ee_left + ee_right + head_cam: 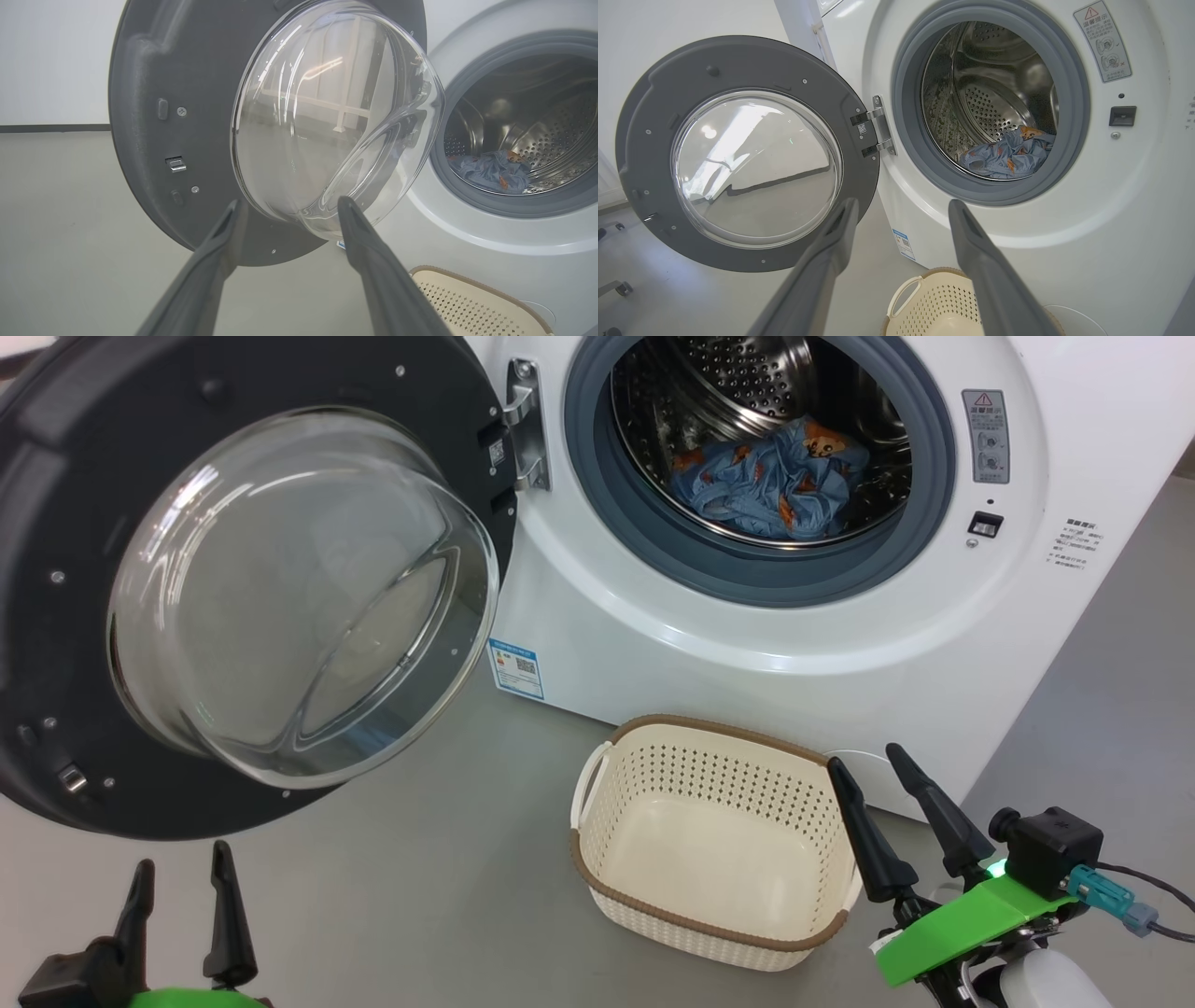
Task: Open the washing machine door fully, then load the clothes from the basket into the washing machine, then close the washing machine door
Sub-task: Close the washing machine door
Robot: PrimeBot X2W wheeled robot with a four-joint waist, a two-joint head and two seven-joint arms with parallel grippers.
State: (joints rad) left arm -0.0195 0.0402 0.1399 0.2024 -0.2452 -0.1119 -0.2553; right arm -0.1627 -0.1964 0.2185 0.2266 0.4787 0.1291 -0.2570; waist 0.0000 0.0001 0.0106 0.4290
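Facing the robot, washing machine door (299, 597) hangs open.

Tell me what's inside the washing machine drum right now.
The clothes, a crumpled light blue heap with orange-brown prints, lie on the drum floor. Anything beneath the heap is covered, and the grey seal hides the drum's near edge.

Grey floor (420, 896), white wall (46, 56)

Bare test-lab rm w/ washing machine (747, 653) on plain grey floor (420, 896), blank white wall (46, 56).
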